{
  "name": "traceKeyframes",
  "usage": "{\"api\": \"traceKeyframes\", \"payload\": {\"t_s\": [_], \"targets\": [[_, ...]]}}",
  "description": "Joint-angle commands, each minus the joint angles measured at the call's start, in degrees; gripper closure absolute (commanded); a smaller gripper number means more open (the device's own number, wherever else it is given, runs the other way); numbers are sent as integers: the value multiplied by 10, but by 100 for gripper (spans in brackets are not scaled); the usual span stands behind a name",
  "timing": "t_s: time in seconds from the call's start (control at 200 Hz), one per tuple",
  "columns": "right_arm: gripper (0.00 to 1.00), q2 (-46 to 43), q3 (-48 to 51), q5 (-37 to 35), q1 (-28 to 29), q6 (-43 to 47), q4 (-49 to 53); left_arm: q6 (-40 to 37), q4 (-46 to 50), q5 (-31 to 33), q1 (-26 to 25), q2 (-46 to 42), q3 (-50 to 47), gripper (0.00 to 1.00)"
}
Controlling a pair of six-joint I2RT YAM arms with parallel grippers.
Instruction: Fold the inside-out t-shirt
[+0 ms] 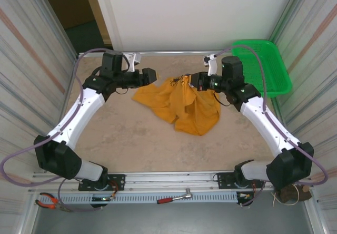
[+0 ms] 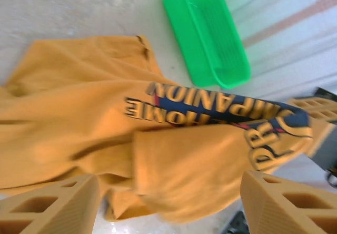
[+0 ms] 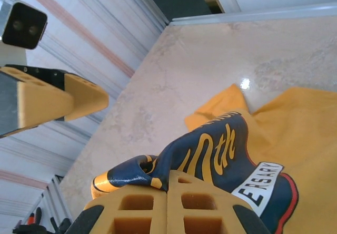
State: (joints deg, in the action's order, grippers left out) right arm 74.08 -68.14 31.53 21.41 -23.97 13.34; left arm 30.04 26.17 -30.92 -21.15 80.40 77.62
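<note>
At mid-table, inside-out t-shirt crumpled, navy logo reading "ERSARY", right gripper pinching it, left gripper spread wide.

Both arms reach forward over the bench, elbows out and wrists turned inward toward each other. The left hand points right, its fingers spread wide. The right hand points left, its fingers pressed together and pinching the inside-out t-shirt.

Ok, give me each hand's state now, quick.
Left hand: open, fingers wide apart.
Right hand: closed on the shirt.
</note>
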Motion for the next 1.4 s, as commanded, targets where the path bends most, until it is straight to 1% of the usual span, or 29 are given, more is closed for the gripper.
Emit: {"api": "traceKeyframes", "payload": {"t_s": [0.0, 0.11, 0.155, 0.24, 0.291, 0.351, 0.466, 0.546, 0.631, 0.676, 0.766, 0.812, 0.867, 0.922, 0.942, 0.977, 0.997, 1.052, 1.092, 1.117, 1.162, 1.207, 1.282, 1.313, 1.393], "targets": [[100, -5, -24, 8, 6, -18, 13, 27, -22, 118, -32, -54, -69, 28], [100, -1, -38, -4, 10, -24, 25, 79, -109, 260, -127, -120, -185, 28], [100, 2, -42, -12, 12, -29, 27, 99, -139, 342, -186, -138, -224, 28], [100, 7, -48, -33, 19, -39, 30, 108, -190, 506, -305, -147, -271, 27], [100, 13, -54, -48, 25, -42, 37, 98, -237, 560, -355, -137, -288, 27], [100, 20, -55, -62, 29, -47, 39, 83, -269, 606, -399, -113, -283, 24], [100, 31, -54, -71, 37, -59, 38, 66, -302, 628, -431, -43, -244, 21], [100, 31, -54, -78, 42, -63, 36, 66, -308, 648, -438, 3, -214, 15], [100, 29, -53, -84, 46, -68, 34, 66, -316, 664, -437, 48, -183, 14], [100, 27, -53, -85, 47, -71, 35, 79, -285, 676, -431, 70, -158, 14], [100, 17, -52, -93, 44, -73, 38, 153, -157, 684, -404, 111, -100, 16], [100, 13, -52, -94, 38, -76, 38, 164, -142, 671, -388, 123, -101, 18], [100, 11, -54, -91, 28, -83, 37, 158, -163, 635, -363, 128, -121, 25], [100, 11, -55, -90, 19, -88, 35, 144, -195, 587, -333, 125, -146, 38], [100, 11, -56, -92, 15, -90, 36, 128, -213, 567, -321, 121, -157, 45], [100, 14, -57, -94, 9, -92, 34, 112, -231, 522, -300, 115, -169, 52], [100, 15, -58, -96, 6, -94, 34, 101, -241, 487, -288, 111, -176, 55], [100, 23, -60, -102, -5, -99, 30, 63, -269, 381, -250, 99, -192, 66], [100, 30, -60, -104, -12, -103, 21, 34, -293, 306, -227, 88, -206, 77], [100, 37, -61, -105, -16, -106, 17, 15, -319, 250, -211, 81, -217, 81], [100, 51, -65, -105, -23, -111, 9, -1, -344, 154, -184, 66, -228, 83], [100, 66, -70, -106, -28, -114, 1, -15, -369, 81, -164, 47, -237, 92], [100, 95, -80, -112, -36, -116, -7, -33, -387, -25, -138, 18, -235, 100], [100, 109, -85, -111, -40, -117, -9, -37, -387, -62, -129, 10, -227, 100], [100, 147, -100, -109, -50, -120, -11, -37, -380, -134, -111, -7, -205, 100]]}}
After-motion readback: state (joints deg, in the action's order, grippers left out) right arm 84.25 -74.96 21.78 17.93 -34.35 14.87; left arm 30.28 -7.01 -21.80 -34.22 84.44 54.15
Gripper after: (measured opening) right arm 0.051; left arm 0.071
